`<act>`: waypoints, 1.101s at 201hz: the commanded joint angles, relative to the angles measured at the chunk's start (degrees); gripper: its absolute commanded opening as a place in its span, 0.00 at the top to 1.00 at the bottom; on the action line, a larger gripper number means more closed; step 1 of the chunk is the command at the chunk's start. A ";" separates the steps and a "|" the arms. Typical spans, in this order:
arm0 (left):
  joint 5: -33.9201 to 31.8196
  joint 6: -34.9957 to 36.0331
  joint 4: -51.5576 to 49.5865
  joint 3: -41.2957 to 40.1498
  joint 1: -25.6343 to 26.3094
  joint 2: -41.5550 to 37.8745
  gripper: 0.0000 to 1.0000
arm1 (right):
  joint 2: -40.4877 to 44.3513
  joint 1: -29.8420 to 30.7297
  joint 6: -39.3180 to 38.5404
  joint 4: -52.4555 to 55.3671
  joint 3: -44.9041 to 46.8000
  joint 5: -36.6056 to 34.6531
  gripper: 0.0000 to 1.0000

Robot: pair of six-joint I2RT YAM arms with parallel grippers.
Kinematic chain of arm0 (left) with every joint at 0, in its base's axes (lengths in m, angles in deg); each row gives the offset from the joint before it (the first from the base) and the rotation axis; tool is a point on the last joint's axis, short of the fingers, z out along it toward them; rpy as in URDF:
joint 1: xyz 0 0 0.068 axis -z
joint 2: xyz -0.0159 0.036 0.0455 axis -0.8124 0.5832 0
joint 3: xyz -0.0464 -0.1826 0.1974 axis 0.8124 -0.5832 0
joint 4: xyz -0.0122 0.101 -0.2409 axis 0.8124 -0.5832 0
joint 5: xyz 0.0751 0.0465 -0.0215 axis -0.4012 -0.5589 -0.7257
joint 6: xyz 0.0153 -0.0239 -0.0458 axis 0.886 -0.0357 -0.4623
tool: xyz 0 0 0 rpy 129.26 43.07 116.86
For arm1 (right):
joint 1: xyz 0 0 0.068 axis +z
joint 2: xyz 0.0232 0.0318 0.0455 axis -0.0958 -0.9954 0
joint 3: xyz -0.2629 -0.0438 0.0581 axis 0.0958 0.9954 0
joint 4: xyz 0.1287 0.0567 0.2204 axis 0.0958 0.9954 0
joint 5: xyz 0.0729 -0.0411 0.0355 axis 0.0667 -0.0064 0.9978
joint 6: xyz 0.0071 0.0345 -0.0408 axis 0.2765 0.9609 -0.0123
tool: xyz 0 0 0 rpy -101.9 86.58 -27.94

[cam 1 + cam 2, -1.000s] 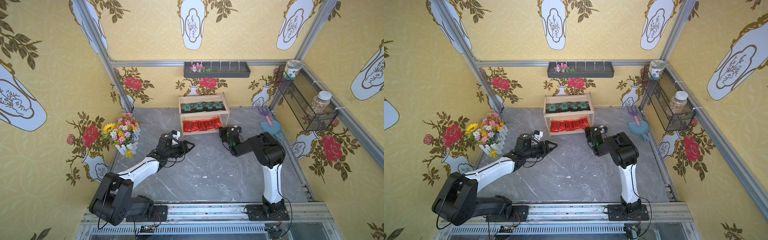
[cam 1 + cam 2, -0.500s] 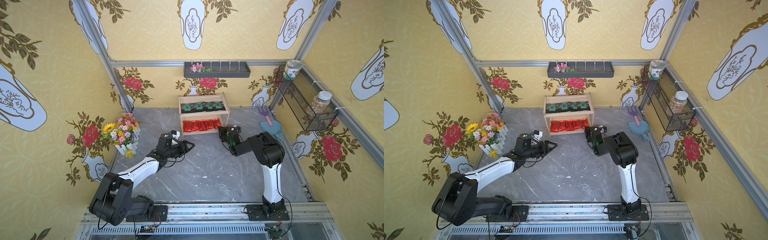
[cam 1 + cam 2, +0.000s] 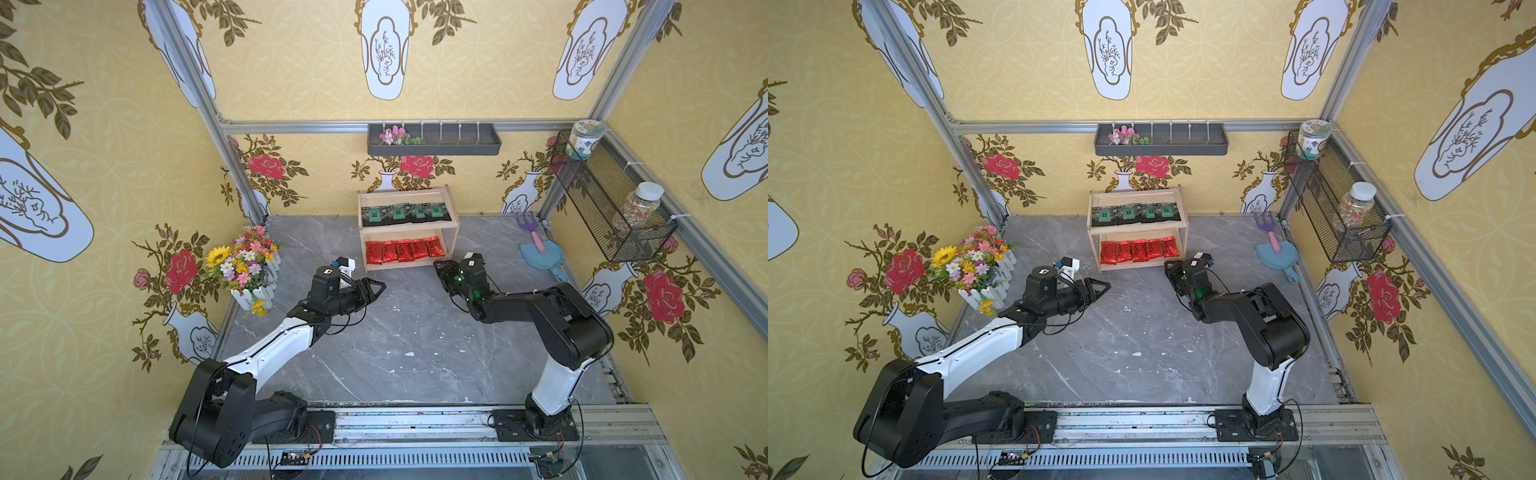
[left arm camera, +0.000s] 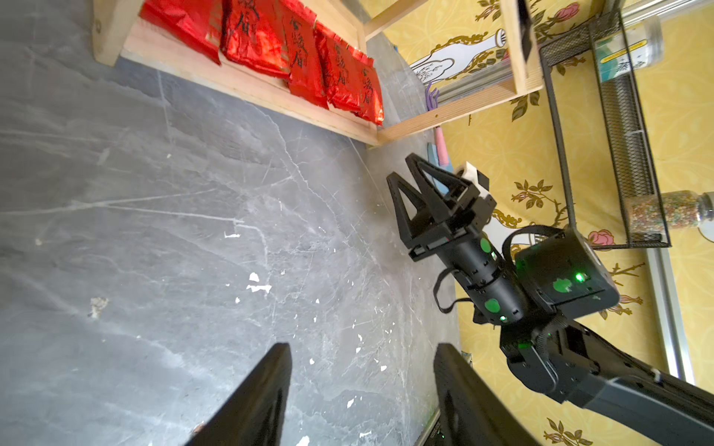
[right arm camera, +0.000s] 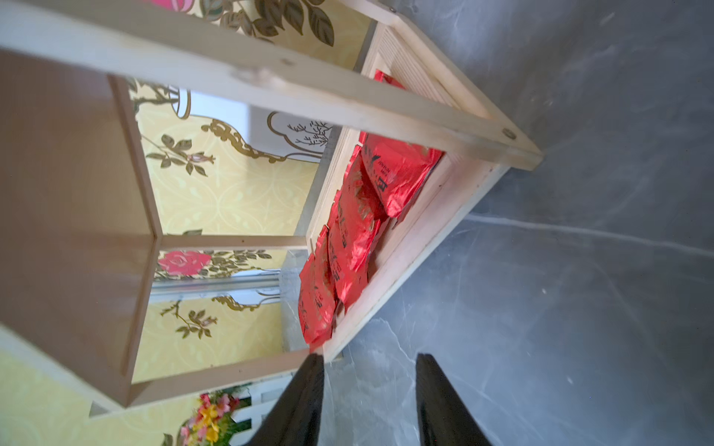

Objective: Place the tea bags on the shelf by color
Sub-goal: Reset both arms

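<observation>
The wooden shelf [image 3: 405, 192] [image 3: 1138, 192] stands at the back of the grey floor in both top views. Several black tea bags [image 3: 405, 214] [image 3: 1136, 214] lie side by side on its upper tier. Several red tea bags [image 3: 404, 250] [image 3: 1139, 250] [image 4: 297, 50] [image 5: 359, 216] line the lower tier. My right gripper [image 3: 438, 266] [image 3: 1169, 266] [image 5: 370, 359] [image 4: 402, 168] hovers just off the shelf's front right corner, open, with bare floor between its fingers. My left gripper [image 3: 380, 286] [image 3: 1105, 286] [image 4: 362, 349] is open and empty over the floor, front left of the shelf.
A white box of flowers [image 3: 245, 266] stands at the left wall. A blue dustpan with a pink-handled rake [image 3: 540, 253] lies at the right. A wire basket [image 3: 611, 208] holding jars hangs on the right wall, and a grey tray [image 3: 432, 141] hangs on the back wall.
My right gripper's jaws have parted beside the shelf's lower tier. The left arm has moved slightly.
</observation>
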 commanded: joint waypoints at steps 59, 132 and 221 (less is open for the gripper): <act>-22.74 6.00 -12.32 2.61 -0.04 -14.61 0.19 | 21.59 -0.97 -27.76 25.61 2.97 -6.14 0.33; -46.89 18.89 10.47 -10.58 -0.05 -22.20 0.18 | 27.59 -2.52 -53.60 27.33 4.09 -13.14 0.08; -38.50 35.90 30.92 -17.07 -13.56 1.80 0.22 | 29.60 -4.53 -68.68 13.81 20.08 -31.95 0.03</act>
